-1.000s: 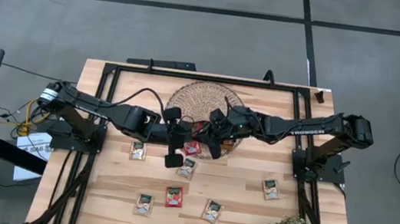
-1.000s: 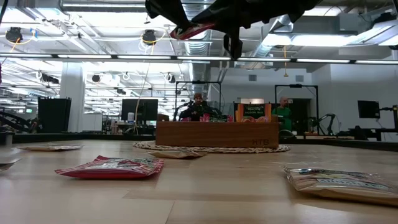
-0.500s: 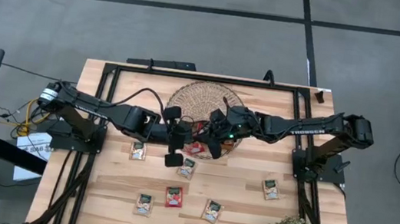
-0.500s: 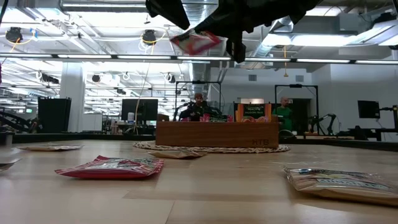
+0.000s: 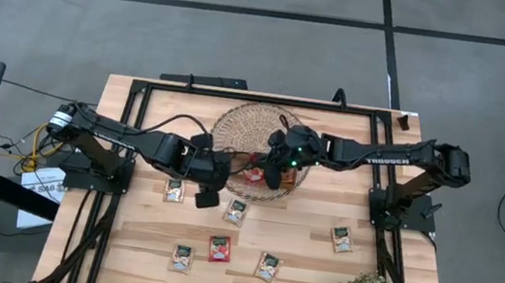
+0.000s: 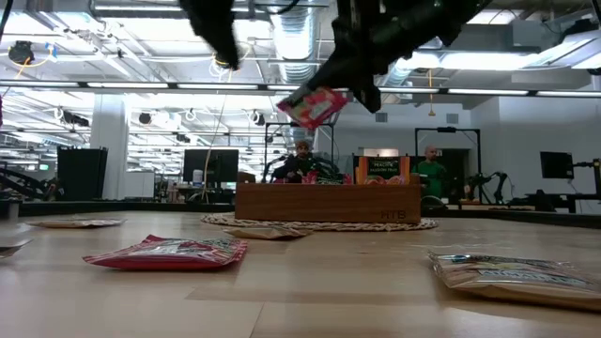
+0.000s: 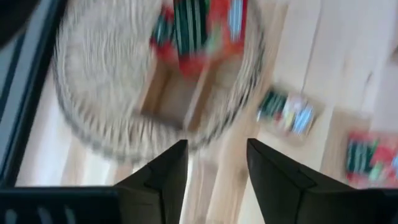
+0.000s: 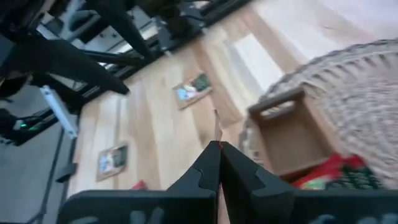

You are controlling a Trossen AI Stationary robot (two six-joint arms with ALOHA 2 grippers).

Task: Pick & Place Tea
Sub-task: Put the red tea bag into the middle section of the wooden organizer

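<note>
One red sachet pinched, right hand, above tray

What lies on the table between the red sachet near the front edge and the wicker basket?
In the high view, one pale sachet lies between the red sachet and the wicker basket; otherwise bare wood.

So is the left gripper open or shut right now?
Open. In the left wrist view the left gripper shows a clear gap between its two fingers, nothing between them; it looks down at the wicker basket.
</note>
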